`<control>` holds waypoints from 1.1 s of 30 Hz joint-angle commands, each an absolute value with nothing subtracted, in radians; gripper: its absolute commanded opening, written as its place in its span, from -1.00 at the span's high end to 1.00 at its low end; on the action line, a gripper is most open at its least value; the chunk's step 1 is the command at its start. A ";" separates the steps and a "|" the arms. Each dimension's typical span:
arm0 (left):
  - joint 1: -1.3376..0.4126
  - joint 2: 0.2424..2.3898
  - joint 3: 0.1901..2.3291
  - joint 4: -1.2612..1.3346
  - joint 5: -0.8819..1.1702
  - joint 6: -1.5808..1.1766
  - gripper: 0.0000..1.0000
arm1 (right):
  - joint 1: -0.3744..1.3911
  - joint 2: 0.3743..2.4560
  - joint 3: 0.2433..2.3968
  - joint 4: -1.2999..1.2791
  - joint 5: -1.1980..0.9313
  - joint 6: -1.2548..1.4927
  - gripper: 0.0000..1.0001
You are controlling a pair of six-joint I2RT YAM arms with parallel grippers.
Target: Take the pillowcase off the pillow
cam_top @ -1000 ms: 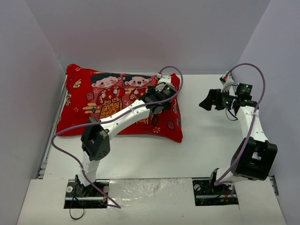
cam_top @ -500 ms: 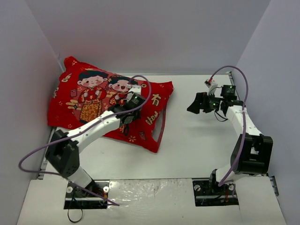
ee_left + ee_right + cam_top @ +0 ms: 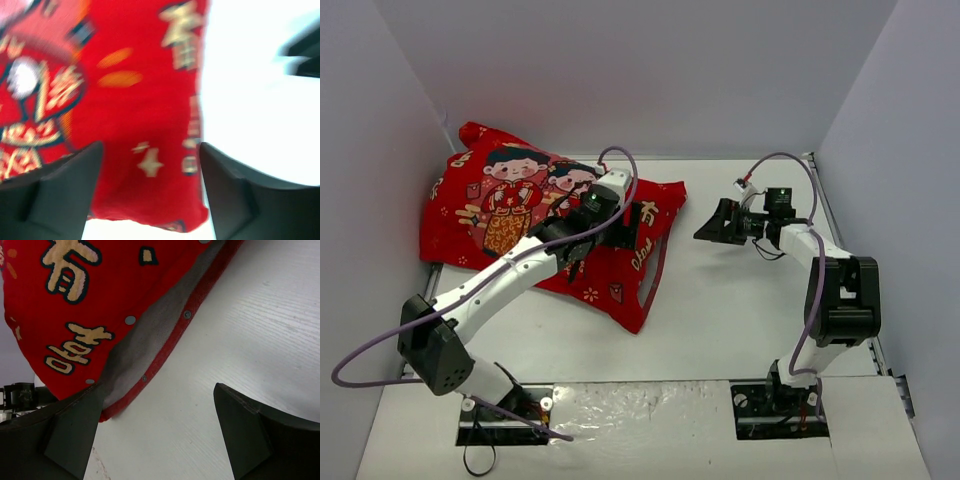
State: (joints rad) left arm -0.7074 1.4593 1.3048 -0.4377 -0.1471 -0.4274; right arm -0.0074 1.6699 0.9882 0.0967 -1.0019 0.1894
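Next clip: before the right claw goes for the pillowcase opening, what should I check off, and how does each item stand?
1. Right claw open: ok, fingers wide apart.
2. Pillowcase opening faces right claw: ok, edge gapes, grey lining shows.
3. Right claw apart from pillowcase: ok, not touching.
4. Left claw anchoring pillowcase: no; open over it, view blurred.
5. Pillow position inside: cannot tell, hidden.
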 commanded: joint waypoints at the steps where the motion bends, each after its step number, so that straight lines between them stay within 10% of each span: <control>1: -0.764 1.439 1.419 -0.455 -0.047 -0.292 -0.58 | -0.011 1.675 1.012 0.166 -1.057 0.230 -0.73; 33: -1.140 2.147 1.640 -0.515 -1.169 0.049 -0.81 | -0.230 1.715 1.026 0.152 -1.048 0.213 -0.73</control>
